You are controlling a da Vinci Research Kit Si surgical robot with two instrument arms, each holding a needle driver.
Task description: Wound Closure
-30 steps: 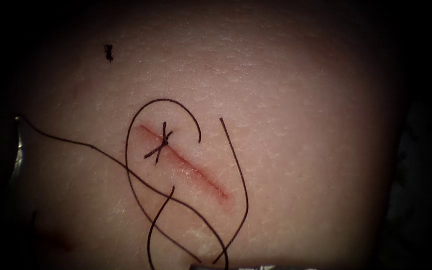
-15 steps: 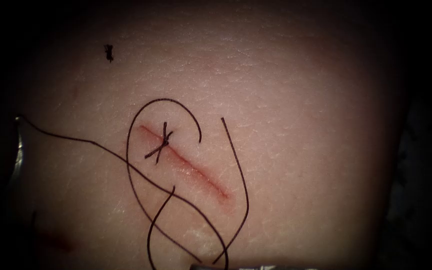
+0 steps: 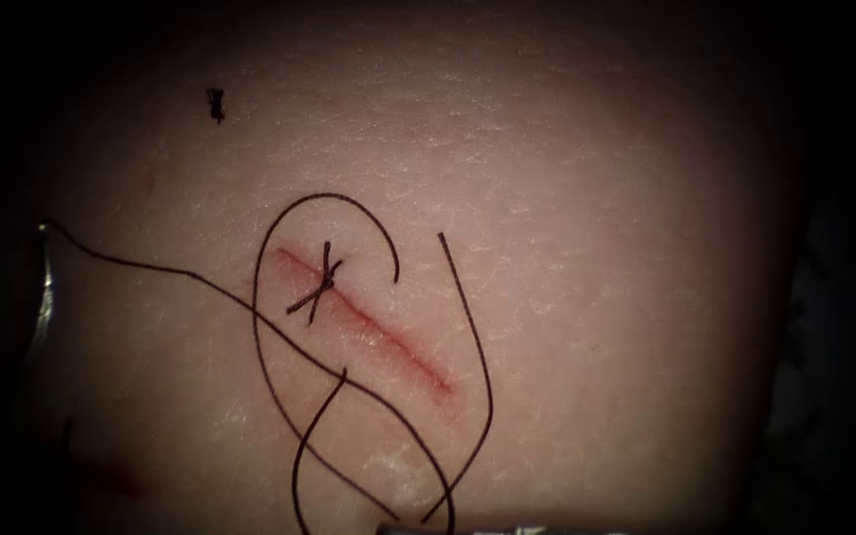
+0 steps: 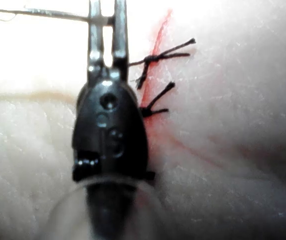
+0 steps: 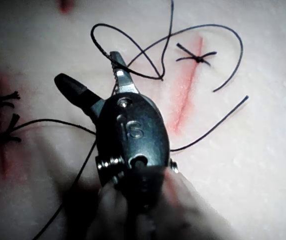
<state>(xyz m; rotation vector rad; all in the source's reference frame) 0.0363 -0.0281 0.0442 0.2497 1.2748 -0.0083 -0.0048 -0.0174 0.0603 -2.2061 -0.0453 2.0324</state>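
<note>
One thin needle (image 4: 43, 12) clamped in left tool (image 4: 105, 20) | right tool's (image 5: 86, 66) serrated jaws apart, empty

The thread (image 3: 369, 396) runs off the endoscope view's bottom edge; the needle (image 3: 42, 287) lies half-lost in shadow.

Right tool (image 5: 95, 75), jaws apart, empty

Several cuts (image 3: 364, 322), several knots (image 3: 317, 285), two tools.
</note>
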